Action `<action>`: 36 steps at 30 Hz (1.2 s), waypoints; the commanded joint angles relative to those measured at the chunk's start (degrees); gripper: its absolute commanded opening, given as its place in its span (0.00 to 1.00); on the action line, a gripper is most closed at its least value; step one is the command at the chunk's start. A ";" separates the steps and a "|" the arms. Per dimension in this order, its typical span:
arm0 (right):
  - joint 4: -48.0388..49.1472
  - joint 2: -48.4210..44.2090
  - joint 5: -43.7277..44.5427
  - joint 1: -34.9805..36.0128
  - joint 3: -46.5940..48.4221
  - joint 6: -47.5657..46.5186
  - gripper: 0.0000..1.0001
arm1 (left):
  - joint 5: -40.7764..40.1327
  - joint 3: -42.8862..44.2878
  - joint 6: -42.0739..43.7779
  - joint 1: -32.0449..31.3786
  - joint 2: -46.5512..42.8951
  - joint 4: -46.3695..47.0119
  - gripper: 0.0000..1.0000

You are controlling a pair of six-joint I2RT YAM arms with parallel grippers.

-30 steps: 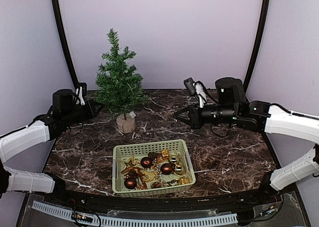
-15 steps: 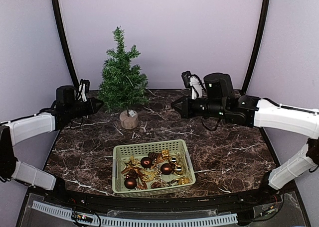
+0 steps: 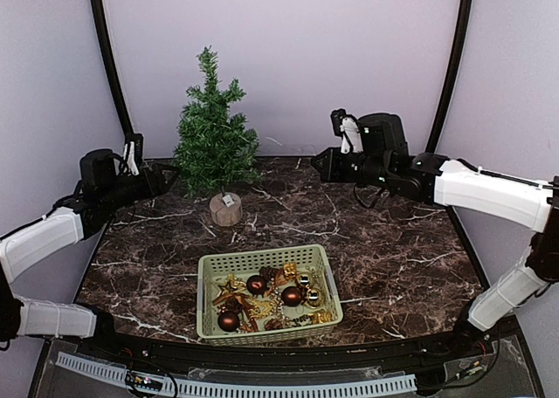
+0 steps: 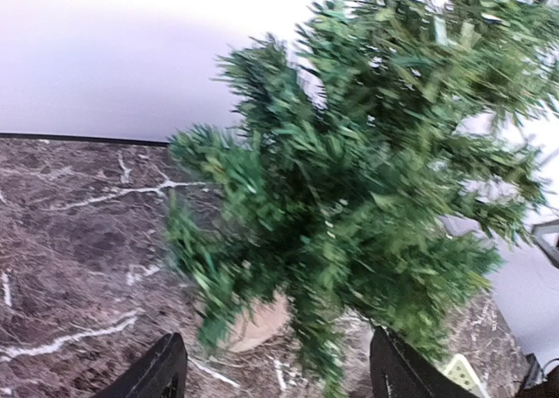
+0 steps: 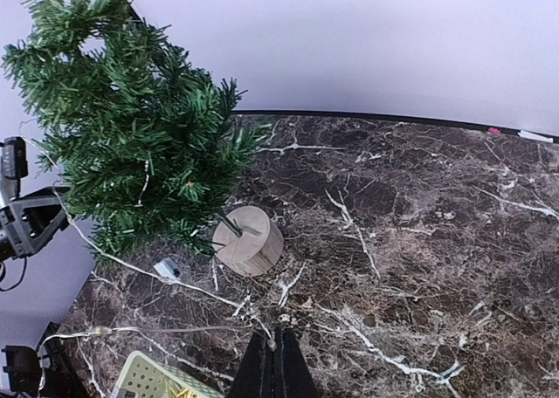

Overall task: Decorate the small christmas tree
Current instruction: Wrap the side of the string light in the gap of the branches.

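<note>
The small christmas tree [image 3: 214, 140] stands upright at the tabletop's [image 3: 393, 241] eleven o'clock. The left jaws are spread wide facing it; the right jaws are closed on a thin string.

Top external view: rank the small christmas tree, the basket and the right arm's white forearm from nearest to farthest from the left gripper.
1. small christmas tree: back left, its branches just beyond the left gripper.
2. basket: front centre of the table.
3. right arm's white forearm: far right side, across the table.
</note>
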 commanded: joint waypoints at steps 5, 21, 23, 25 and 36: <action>2.43 2.83 -1.25 -1.57 3.11 -0.20 0.00 | 3.84 -3.27 -2.87 -4.36 -2.83 -3.42 0.81; 2.51 -1.67 -2.29 -1.66 -0.08 -1.38 0.00 | 0.35 0.52 -0.90 -6.85 3.35 -3.10 0.02; 2.28 -3.32 -3.60 -1.54 -1.29 -2.90 0.00 | -0.33 -0.07 -0.51 -6.85 1.75 -4.21 0.00; 1.68 -5.30 -6.39 -1.13 -2.73 -4.78 0.00 | -1.74 -0.65 -0.19 -6.81 -0.33 -5.97 0.00; -4.01 -13.05 -16.86 5.59 -6.51 -11.91 0.00 | -1.94 -2.26 2.33 -1.10 -3.98 -8.95 0.00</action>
